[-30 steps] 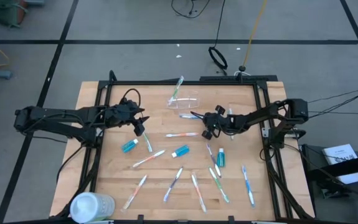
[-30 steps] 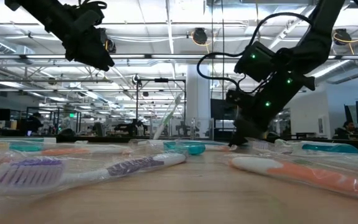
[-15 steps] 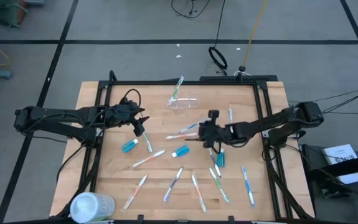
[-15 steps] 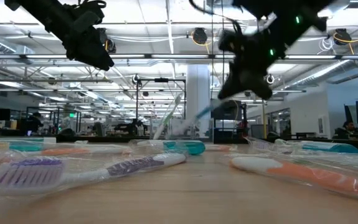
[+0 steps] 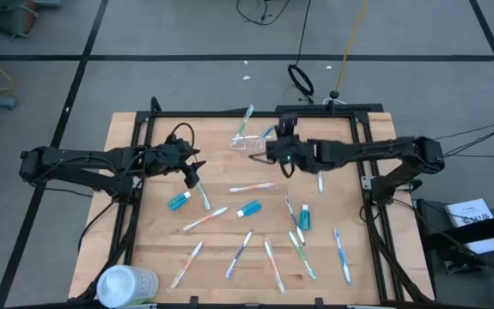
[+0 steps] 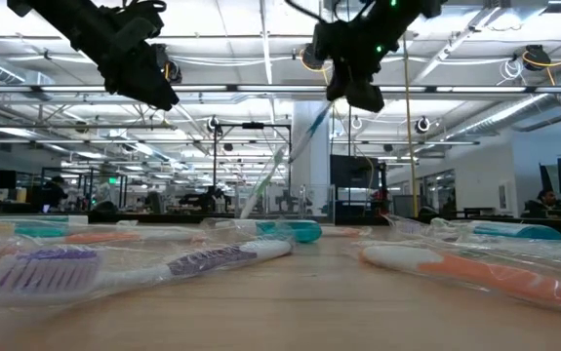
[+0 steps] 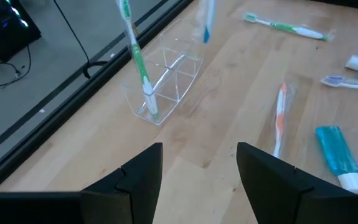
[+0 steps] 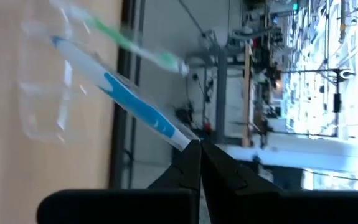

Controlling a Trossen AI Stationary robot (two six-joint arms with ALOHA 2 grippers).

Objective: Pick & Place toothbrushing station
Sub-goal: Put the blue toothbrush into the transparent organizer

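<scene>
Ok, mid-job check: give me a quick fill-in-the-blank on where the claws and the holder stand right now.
1. The right claw is shut on a white and ____ toothbrush.
2. That claw hangs above the clear ____ near the table's far edge.
3. A ____ toothbrush already stands in one of its compartments.
4. The left claw is ____ and holds nothing.

Missing words: blue; holder; green; open
</scene>
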